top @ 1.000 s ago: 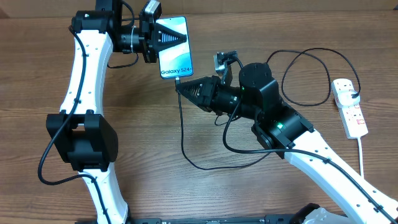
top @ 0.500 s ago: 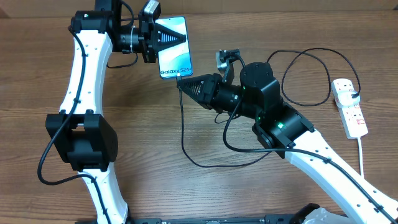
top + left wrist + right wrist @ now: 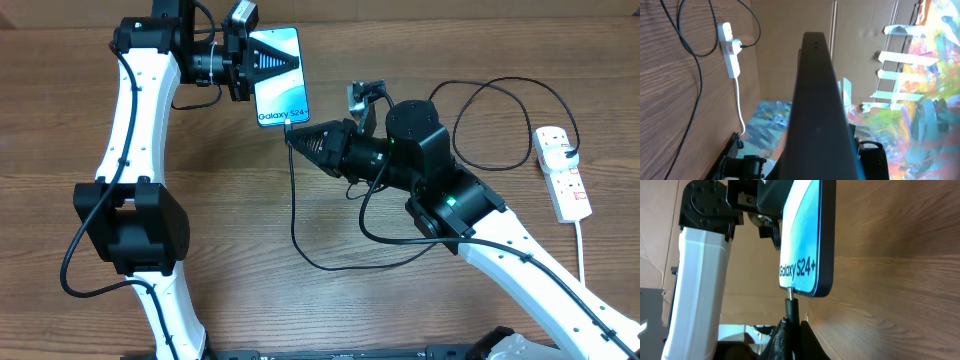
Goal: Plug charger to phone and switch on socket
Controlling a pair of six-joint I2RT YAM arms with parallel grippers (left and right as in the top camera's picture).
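Note:
The phone (image 3: 280, 90), its light blue screen reading "Galaxy S24+", is held off the table at the back left with my left gripper (image 3: 264, 62) shut on its upper part. In the left wrist view its dark edge (image 3: 815, 100) fills the middle. My right gripper (image 3: 292, 137) is shut on the black connector of the charger (image 3: 791, 309). The connector's metal tip meets the phone's (image 3: 805, 235) bottom edge; how deep it sits I cannot tell. The black cable (image 3: 295, 230) hangs down and loops across the table. The white socket (image 3: 563, 172) lies at the far right.
The charger's cable makes a wide loop (image 3: 495, 125) near the socket and runs under my right arm (image 3: 440, 190). The socket's white cord (image 3: 582, 250) trails toward the front right edge. In the left wrist view the socket (image 3: 730, 47) and the cable (image 3: 690, 75) show.
My right gripper has shifted slightly up and right with the connector, closer to the phone's bottom edge, then held still. The left arm and phone have not moved.

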